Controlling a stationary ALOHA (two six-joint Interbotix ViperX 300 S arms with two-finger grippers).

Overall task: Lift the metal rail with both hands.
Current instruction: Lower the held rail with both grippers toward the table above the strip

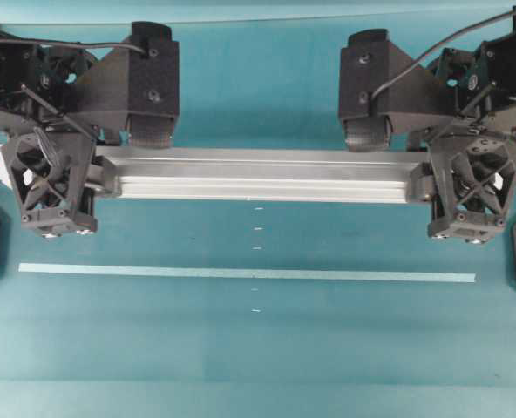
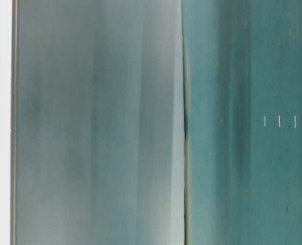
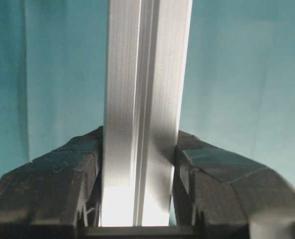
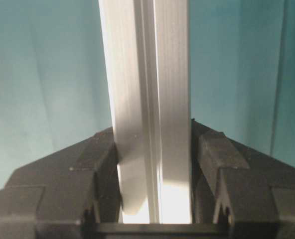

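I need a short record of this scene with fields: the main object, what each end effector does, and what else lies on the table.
main object: metal rail, long silver grooved bar, lying crosswise between the two arms
left end effector: shut on the metal rail at its left end, fingers against both sides
right end effector: shut on the metal rail at its right end
other item: thin pale tape strip, parallel to the rail, apart from it
surface: teal table
rail off the table: yes
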